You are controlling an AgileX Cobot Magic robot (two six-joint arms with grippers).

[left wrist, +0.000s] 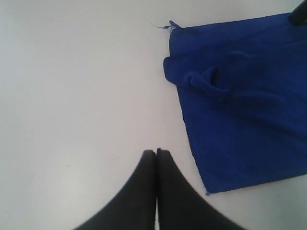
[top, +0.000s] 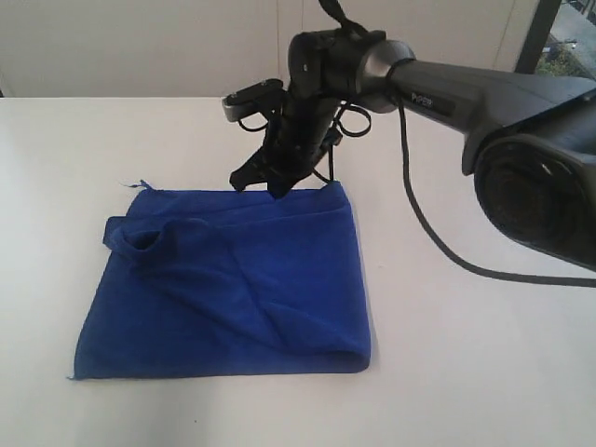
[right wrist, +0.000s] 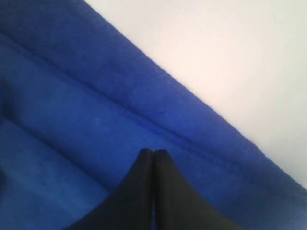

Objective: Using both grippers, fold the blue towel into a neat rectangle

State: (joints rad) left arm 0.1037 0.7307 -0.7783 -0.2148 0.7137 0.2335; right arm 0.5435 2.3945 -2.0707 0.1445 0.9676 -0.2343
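Two sets of fingers are pressing together, pinching nothing. The right gripper (top: 277, 189) is hovering at the far edge of the towel (top: 233, 298), near its right corner; contact cannot be told. The left gripper (left wrist: 156, 152) is hanging over bare table (top: 484, 372), apart from the towel's left edge. The towel is lying folded and rumpled on white tabletop, a pale wall (top: 140, 47) behind.

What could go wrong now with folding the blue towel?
1. The deep-blue soft microfibre towel has a bunched-up corner and slanting creases. Folding over them would probably lock in lumps, so the rectangle wouldn't be neat.
2. The black right tool sits shut at the towel's far edge. Sliding from there might drag the cloth crooked.
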